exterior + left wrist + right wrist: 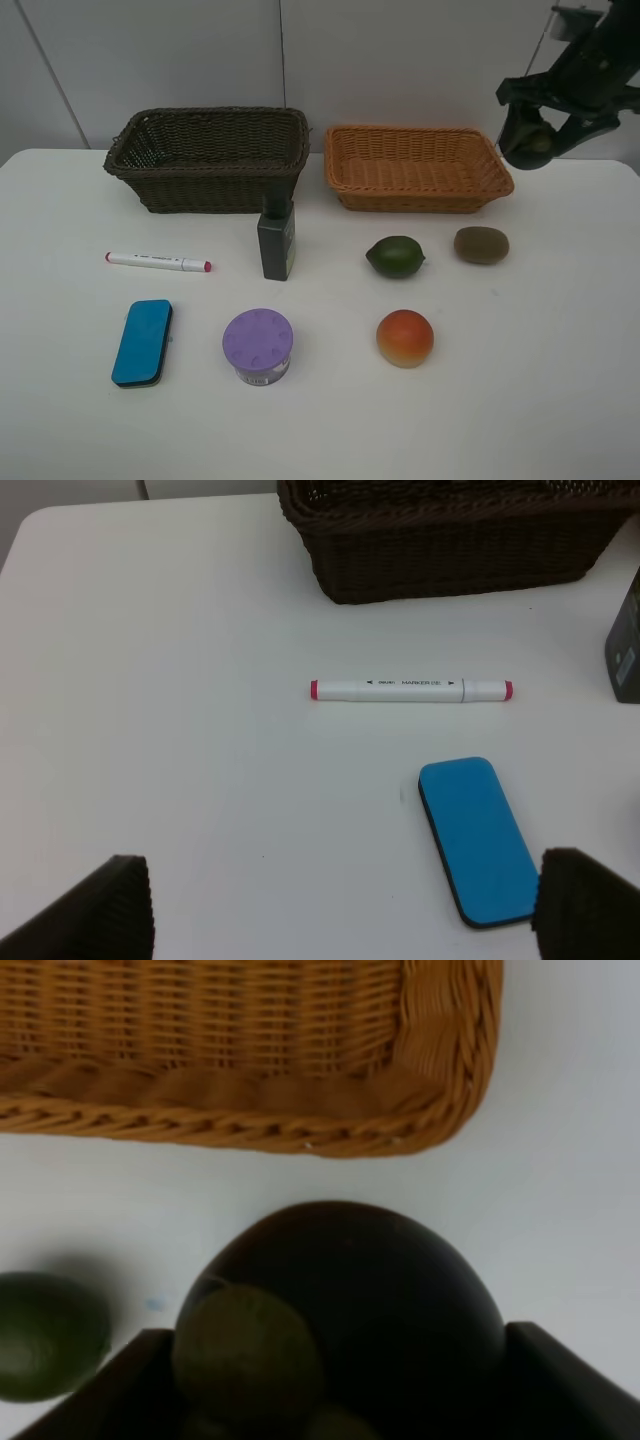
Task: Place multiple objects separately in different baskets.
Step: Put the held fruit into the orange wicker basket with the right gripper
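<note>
- Clearly, the right gripper [527, 140] is partly closed on the mangosteen [531, 146]. Its jaws press either side of the dark fruit and hold it clear of the table [560, 400].
- Seen from the right wrist, the fruit fills the space between the two dark fingers [575, 1390], with its green lobes turned toward the camera.
- Just ahead of this gripper is a corner of the orange basket [420, 197]. The mangosteen hangs outside the rim, over bare table and not over the weave.
- Of the fruit on the table, the kiwi [481, 245] is nearest this gripper. The lime [395, 256] is beyond it toward the left arm's side, and the peach [405, 338] is farther off, near the front.
- The left gripper [345, 920] shows only in its own wrist view, where its jaws are spread wide and hold nothing.
- Ahead of it, the eraser [476, 838] lies flat, its near end just beside one finger [590, 910].
- Past the eraser the marker [410, 689] lies crosswise to the gripper's reach. The dark basket [450, 560] stands farther ahead.
- The bottle [277, 238] stands upright in front of the dark basket, off to the side of the left gripper. The jar [258, 344] stands apart from both grippers, between the eraser and the peach.
</note>
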You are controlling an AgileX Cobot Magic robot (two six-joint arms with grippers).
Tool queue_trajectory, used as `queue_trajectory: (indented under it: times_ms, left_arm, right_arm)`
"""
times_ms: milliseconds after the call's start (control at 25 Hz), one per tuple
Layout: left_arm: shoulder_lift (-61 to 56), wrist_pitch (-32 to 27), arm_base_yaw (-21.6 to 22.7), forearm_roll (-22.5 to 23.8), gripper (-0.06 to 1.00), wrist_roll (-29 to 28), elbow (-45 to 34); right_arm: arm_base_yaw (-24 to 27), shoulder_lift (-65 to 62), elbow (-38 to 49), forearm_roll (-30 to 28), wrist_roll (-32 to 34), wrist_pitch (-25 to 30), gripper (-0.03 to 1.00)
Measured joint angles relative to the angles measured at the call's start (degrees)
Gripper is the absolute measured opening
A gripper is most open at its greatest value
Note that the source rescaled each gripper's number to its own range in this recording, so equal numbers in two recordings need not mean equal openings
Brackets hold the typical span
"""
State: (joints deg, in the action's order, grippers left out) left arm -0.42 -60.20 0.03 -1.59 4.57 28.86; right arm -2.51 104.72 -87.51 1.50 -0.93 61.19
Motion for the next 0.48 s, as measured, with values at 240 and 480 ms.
queue_trajectory:
  times_ms: [240,480]
  left_arm:
    - [0.0,0.0,0.0,0.0,1.00,0.0,0.0]
    - [0.0,0.0,0.0,0.0,1.00,0.0,0.0]
  right_arm:
    - [-1.2,13.7,-18.4,0.0,0.0,4.8,0.27]
    - [-1.2,24.5,-33.6,-1.5,0.9,8.3,0.27]
